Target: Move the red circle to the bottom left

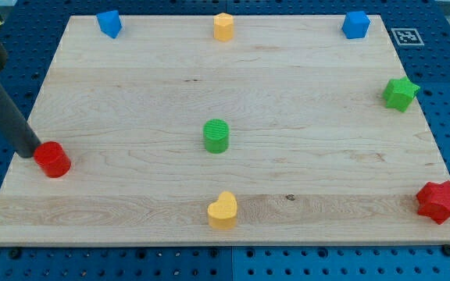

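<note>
The red circle (52,159) lies near the left edge of the wooden board (131,94), a little above the bottom left corner. My tip (30,151) is at the lower end of the dark rod that comes in from the view's upper left. It touches the red circle's upper left side.
A green circle (216,135) sits mid-board and a yellow heart (223,210) below it. A red star (438,201) is at the bottom right and a green star (400,93) at the right edge. Along the top are a blue block (109,23), a yellow block (223,26) and a blue block (355,24).
</note>
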Controlling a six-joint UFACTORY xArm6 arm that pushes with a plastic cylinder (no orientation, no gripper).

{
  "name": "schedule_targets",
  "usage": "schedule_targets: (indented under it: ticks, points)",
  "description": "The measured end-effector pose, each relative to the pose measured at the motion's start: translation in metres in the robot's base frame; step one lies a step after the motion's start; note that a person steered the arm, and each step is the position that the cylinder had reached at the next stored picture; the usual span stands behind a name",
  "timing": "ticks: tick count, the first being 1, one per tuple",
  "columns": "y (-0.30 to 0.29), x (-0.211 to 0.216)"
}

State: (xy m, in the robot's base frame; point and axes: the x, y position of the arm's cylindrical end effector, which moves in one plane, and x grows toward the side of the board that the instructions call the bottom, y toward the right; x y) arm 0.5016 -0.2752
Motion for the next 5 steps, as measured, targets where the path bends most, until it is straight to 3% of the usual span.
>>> schedule_targets:
  ticks: [2,3,5]
  points:
    - [0.021,-0.014]
    - [0.054,-0.008]
    - [0.065,0.016]
